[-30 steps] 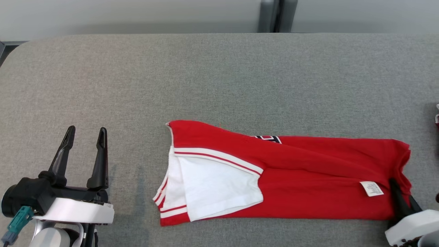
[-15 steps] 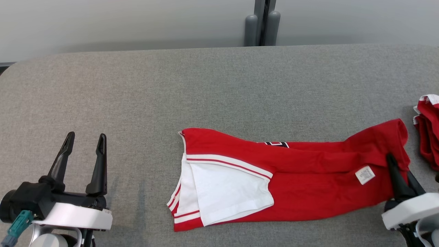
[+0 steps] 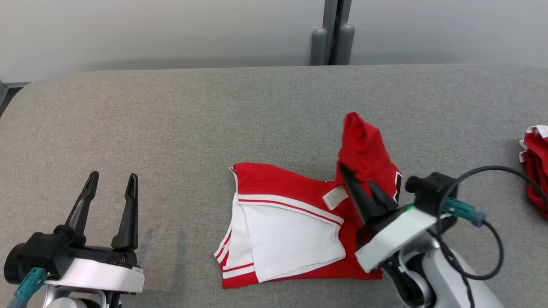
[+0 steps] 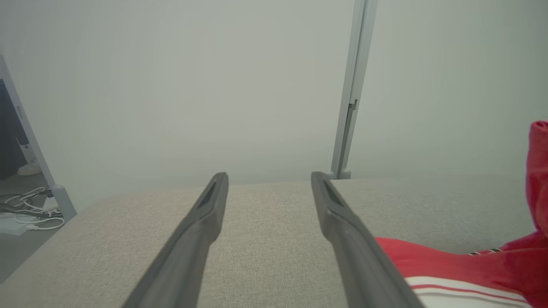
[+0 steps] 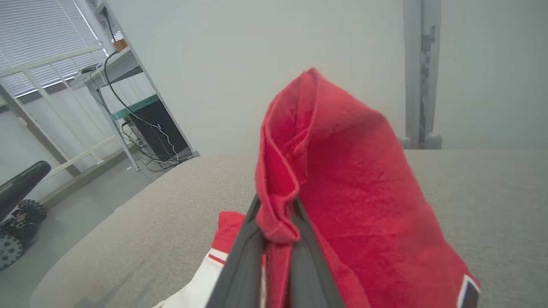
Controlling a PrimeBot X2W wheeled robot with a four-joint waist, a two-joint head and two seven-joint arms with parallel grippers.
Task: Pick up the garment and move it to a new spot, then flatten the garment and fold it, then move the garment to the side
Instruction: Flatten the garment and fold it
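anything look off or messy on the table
Only mid-fold mess: the right gripper pinches the hem end of the red T-shirt, raised in a bunched peak over the flat sleeve end. A second red garment lies crumpled at the far right of the table.

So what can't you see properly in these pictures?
- Writing on the care label: too small to read in the head view.
- Front print of the garment: folded-over cloth hides most of it in the head view, and the bottom edge cuts it off in the right wrist view.
- The other red cloth: cut off by the head view's right edge.
- Tips of the right gripper: buried in red cloth, head view.
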